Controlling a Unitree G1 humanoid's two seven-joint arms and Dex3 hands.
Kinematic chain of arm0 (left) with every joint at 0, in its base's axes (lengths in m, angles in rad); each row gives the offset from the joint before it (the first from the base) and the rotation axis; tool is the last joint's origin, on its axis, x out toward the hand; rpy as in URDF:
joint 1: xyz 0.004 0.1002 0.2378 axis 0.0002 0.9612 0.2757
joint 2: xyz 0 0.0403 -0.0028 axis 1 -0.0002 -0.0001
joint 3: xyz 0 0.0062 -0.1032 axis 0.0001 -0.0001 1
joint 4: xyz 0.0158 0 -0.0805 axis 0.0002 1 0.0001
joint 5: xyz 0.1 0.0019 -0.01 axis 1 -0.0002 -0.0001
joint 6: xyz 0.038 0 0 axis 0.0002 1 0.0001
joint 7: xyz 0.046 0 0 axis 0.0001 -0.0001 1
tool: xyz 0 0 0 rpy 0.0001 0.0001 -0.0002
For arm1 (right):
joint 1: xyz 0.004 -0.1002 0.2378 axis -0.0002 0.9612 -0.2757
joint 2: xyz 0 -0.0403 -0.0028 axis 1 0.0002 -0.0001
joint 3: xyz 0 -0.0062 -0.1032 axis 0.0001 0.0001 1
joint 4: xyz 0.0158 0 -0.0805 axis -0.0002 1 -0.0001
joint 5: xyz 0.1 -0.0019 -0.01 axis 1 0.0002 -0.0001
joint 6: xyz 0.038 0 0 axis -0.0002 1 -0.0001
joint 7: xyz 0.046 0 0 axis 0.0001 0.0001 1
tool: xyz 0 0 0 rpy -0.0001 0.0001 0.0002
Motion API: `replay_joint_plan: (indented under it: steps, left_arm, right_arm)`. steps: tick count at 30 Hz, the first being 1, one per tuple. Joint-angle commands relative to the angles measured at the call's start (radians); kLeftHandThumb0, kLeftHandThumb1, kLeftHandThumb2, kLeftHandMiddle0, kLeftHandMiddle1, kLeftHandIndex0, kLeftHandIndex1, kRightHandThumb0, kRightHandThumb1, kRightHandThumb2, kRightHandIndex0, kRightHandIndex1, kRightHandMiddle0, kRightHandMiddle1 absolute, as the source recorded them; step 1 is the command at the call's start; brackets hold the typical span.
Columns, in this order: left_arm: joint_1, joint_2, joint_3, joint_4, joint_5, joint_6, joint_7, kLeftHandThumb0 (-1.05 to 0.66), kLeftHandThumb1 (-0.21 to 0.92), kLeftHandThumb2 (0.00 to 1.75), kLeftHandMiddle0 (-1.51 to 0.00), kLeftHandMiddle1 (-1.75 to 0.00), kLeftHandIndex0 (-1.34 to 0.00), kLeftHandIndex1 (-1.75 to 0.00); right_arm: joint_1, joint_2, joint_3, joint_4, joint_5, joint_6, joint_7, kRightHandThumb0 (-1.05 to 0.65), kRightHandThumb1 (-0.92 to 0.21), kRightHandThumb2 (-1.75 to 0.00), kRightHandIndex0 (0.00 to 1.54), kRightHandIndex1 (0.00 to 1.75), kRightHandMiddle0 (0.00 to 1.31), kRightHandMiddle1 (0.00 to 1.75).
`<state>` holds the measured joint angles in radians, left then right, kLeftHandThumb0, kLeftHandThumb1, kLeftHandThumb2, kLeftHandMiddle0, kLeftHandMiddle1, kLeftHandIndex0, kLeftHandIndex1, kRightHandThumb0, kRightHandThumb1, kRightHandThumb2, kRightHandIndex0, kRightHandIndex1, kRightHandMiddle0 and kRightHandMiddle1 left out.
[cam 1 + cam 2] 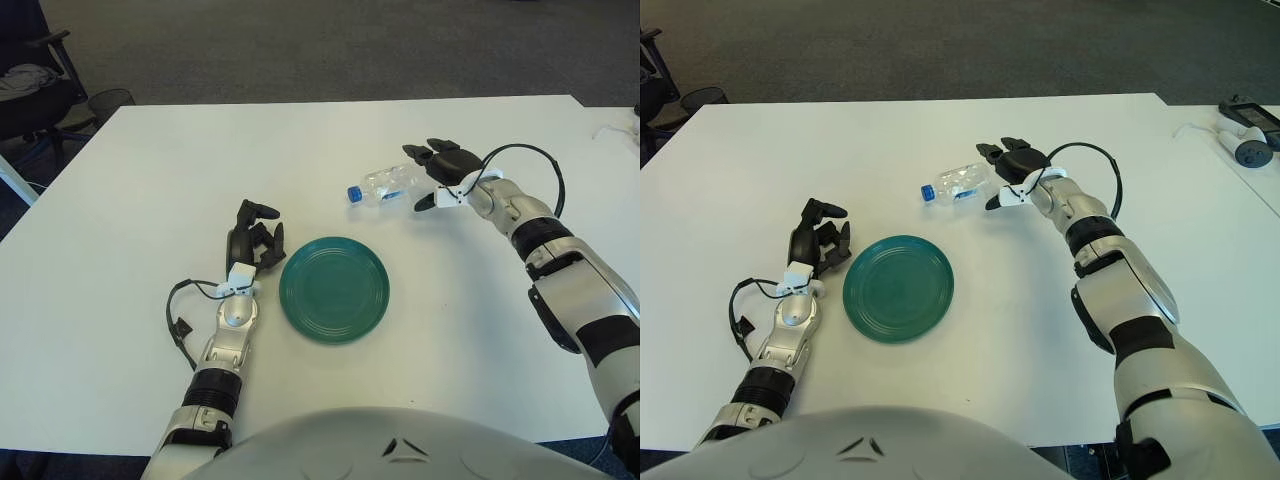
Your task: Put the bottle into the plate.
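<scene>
A clear plastic bottle (386, 184) with a blue cap lies on its side on the white table (150, 180), cap pointing left. A dark green plate (334, 290) sits empty nearer to me, below and left of the bottle. My right hand (432, 178) is at the bottle's base end, with fingers spread above it and the thumb below; they are not closed on it. My left hand (253, 240) shows just left of the plate, its fingers relaxed and holding nothing.
A black cable (180, 322) loops out from my left wrist. A dark office chair (40, 85) stands beyond the table's far left corner. White devices (1245, 130) lie on a neighbouring surface at the far right.
</scene>
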<state>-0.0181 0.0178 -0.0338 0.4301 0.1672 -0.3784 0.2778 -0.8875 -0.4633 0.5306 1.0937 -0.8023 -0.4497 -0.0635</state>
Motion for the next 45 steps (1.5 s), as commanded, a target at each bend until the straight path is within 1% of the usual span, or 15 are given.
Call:
replay_joint_plan:
  steps: [1, 7, 13, 17, 20, 25, 36, 40, 45]
  left_arm:
    - [0.062, -0.019, -0.022, 0.067, 0.017, 0.031, -0.007, -0.40, 0.60, 0.95, -0.97, -1.75, -0.40, -1.75]
    - [0.054, -0.018, -0.024, 0.078, 0.026, 0.028, 0.004, -0.40, 0.60, 0.95, -0.97, -1.75, -0.40, -1.75]
    - [0.044, -0.014, -0.029, 0.089, 0.039, 0.033, 0.016, -0.40, 0.60, 0.96, -0.97, -1.75, -0.40, -1.75]
    - [0.043, -0.018, -0.030, 0.084, 0.045, 0.052, 0.025, -0.40, 0.60, 0.96, -0.97, -1.75, -0.40, -1.75]
    - [0.039, -0.020, -0.029, 0.087, 0.039, 0.059, 0.019, -0.40, 0.59, 0.96, -0.97, -1.75, -0.40, -1.75]
    - [0.036, -0.021, -0.029, 0.096, 0.038, 0.048, 0.018, -0.40, 0.59, 0.96, -0.96, -1.75, -0.41, -1.75]
    - [0.025, -0.029, -0.026, 0.112, 0.039, 0.037, 0.034, -0.40, 0.60, 0.95, -0.96, -1.75, -0.40, -1.75]
    - [0.023, -0.030, -0.023, 0.116, 0.033, 0.041, 0.032, -0.40, 0.60, 0.95, -0.96, -1.75, -0.40, -1.75]
    - [0.020, -0.030, -0.022, 0.120, 0.032, 0.036, 0.033, -0.40, 0.60, 0.95, -0.97, -1.75, -0.40, -1.75]
  right_arm:
    - [-0.035, -0.057, -0.021, -0.053, 0.027, -0.011, 0.045, -1.05, -0.92, -0.06, 0.00, 0.00, 0.00, 0.00]
    - [-0.045, -0.110, -0.061, -0.107, 0.060, -0.026, 0.086, -1.05, -0.92, -0.08, 0.00, 0.00, 0.00, 0.00]
    - [-0.047, -0.123, -0.083, -0.129, 0.079, -0.020, 0.097, -1.05, -0.92, -0.12, 0.00, 0.00, 0.00, 0.00]
    - [-0.040, -0.127, -0.092, -0.150, 0.088, -0.015, 0.093, -1.05, -0.92, -0.17, 0.00, 0.00, 0.00, 0.00]
    - [-0.038, -0.128, -0.096, -0.160, 0.092, -0.014, 0.095, -1.05, -0.92, -0.20, 0.00, 0.00, 0.00, 0.00]
    - [-0.035, -0.129, -0.098, -0.177, 0.097, -0.011, 0.099, -1.05, -0.92, -0.20, 0.00, 0.00, 0.00, 0.00]
    - [-0.044, -0.118, -0.093, -0.164, 0.095, -0.020, 0.101, -1.05, -0.92, -0.21, 0.00, 0.00, 0.00, 0.00]
    - [-0.049, -0.106, -0.088, -0.152, 0.091, -0.019, 0.092, -1.05, -0.92, -0.21, 0.00, 0.00, 0.00, 0.00]
    - [-0.057, -0.083, -0.082, -0.136, 0.088, -0.021, 0.085, -1.05, -0.92, -0.16, 0.00, 0.00, 0.00, 0.00]
